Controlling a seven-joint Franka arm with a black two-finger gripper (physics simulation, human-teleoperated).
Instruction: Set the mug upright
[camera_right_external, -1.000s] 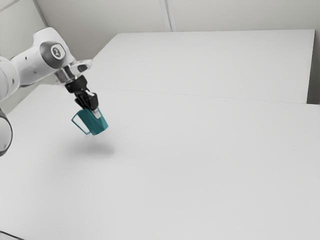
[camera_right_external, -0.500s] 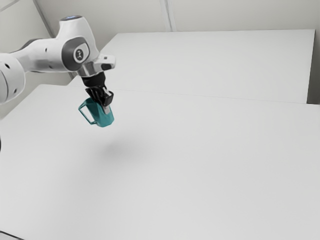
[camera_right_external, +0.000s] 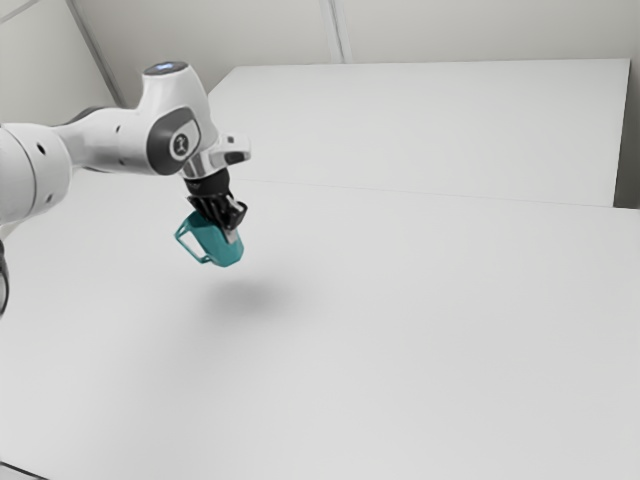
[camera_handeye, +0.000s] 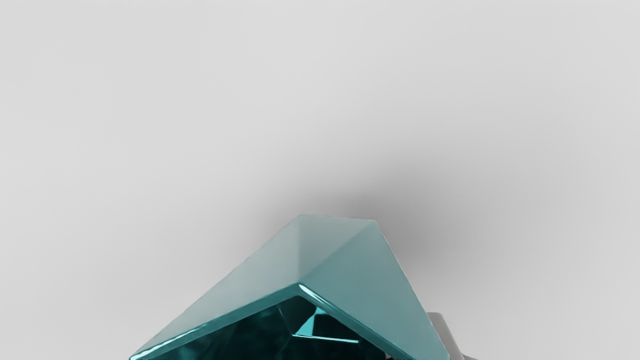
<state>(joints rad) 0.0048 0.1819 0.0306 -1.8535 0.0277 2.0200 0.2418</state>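
Held above the table, the teal mug (camera_right_external: 214, 241) hangs tilted below the gripper (camera_right_external: 229, 228), its handle toward the exterior view's left. The gripper is shut on the mug's wall, near the rim. In the wrist view the mug (camera_handeye: 350, 270) shows its faceted outer side and part of its dark inside. A grey fingertip (camera_handeye: 442, 332) stands against its outer wall there; the other finger is mostly hidden by the mug.
The broad white table (camera_right_external: 420, 330) lies beneath, with the mug's soft shadow on it. A pale raised panel or surface (camera_right_external: 430, 130) stands along the far side. A dark cable (camera_right_external: 22, 470) lies at the near left corner of the exterior view.
My hand has carried the mug toward the exterior view's right, first rising and then lowering a little. The hand has turned more downward, and the mug's tilt has changed with it.
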